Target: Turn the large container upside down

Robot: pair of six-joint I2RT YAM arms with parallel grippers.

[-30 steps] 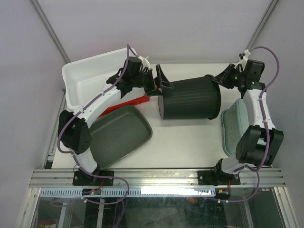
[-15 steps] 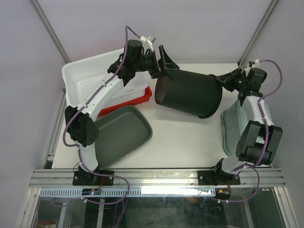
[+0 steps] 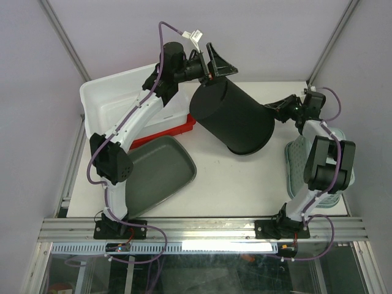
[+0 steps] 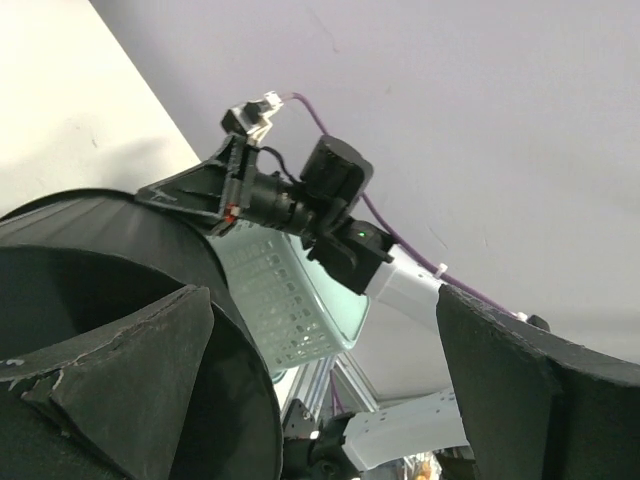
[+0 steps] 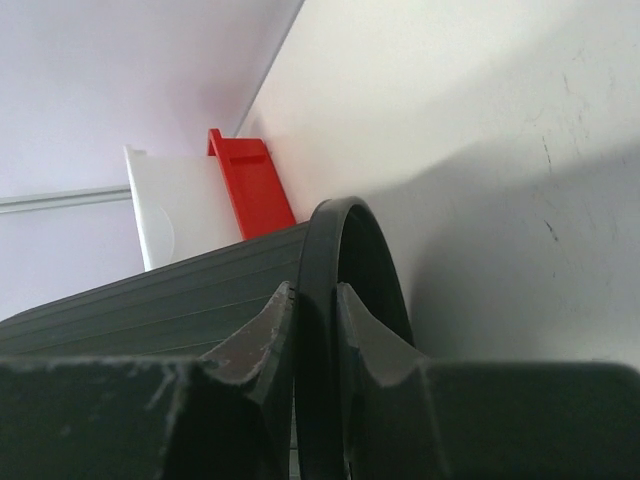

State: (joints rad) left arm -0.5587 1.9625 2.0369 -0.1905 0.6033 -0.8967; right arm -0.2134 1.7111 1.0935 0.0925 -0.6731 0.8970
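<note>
The right gripper [image 5: 315, 300] pinches the bucket [image 3: 236, 119] rim between its fingers. The left gripper [image 3: 218, 66] fingers are wide apart, one beside the bucket.

Table [image 3: 245, 177] carries white tub [image 3: 107, 101], grey tray [image 3: 156, 171], likely mint basket [image 3: 296, 168].

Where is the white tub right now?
In the top view the white tub sits at the far left corner of the table, under the left arm, with the red tray beside it.
</note>
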